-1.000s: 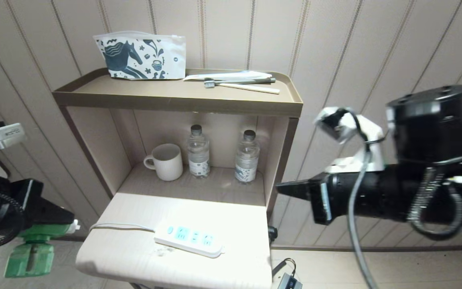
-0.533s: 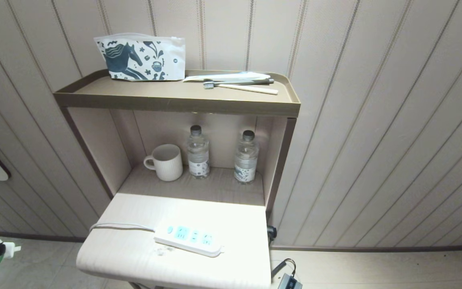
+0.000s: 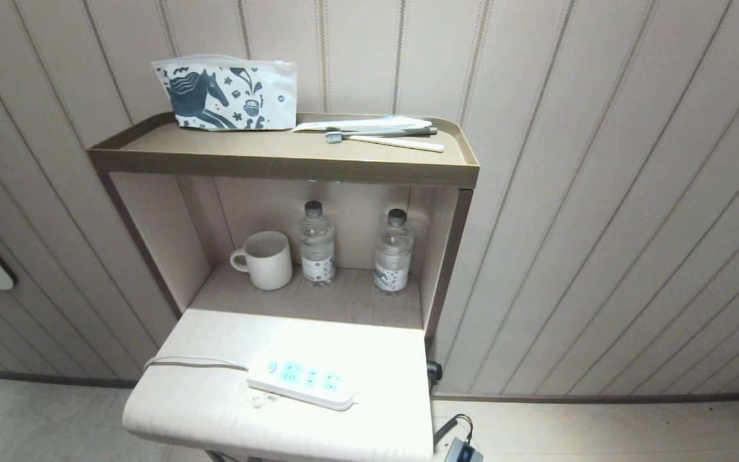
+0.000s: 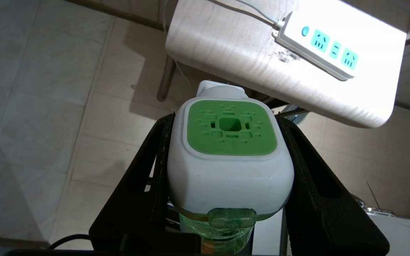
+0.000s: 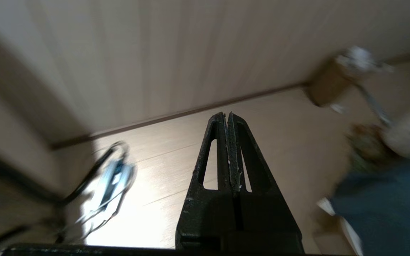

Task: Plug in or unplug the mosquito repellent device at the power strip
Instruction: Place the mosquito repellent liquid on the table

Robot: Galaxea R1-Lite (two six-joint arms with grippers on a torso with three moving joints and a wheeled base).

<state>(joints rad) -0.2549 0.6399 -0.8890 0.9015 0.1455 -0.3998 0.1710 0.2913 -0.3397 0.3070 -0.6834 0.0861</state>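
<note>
- A second ago the left arm filled the head view's left edge with the green device hanging from it; half a second ago only a green-and-white sliver showed at the lower left corner; now that side shows bare wall and floor.
- The left gripper (image 4: 226, 149) appears only in its wrist view, its black fingers (image 4: 148, 170) clamped on the two sides of the mosquito repellent device (image 4: 230, 163). The green vented face looks at the camera and the translucent green bottle sits at the near end.
- The device hangs over the tiled floor, apart from the power strip (image 4: 317, 44) and off the near rounded edge of the side table (image 4: 226, 46).
- In the head view the power strip (image 3: 302, 383) lies where it lay before, near the front of the table (image 3: 215, 410), all three blue sockets empty, its white cord (image 3: 193, 362) running left.
- The mug (image 3: 265, 259), two water bottles (image 3: 317, 244), pouch (image 3: 227, 94) and toothbrush (image 3: 382, 137) have not moved.
- The right arm, which covered the right of the head view a second ago, is gone from it. The right gripper (image 5: 228, 122) points at the floor by the wall, fingers pressed together on nothing; that view is smeared, so the cabled object beside it is probably an adapter.
</note>
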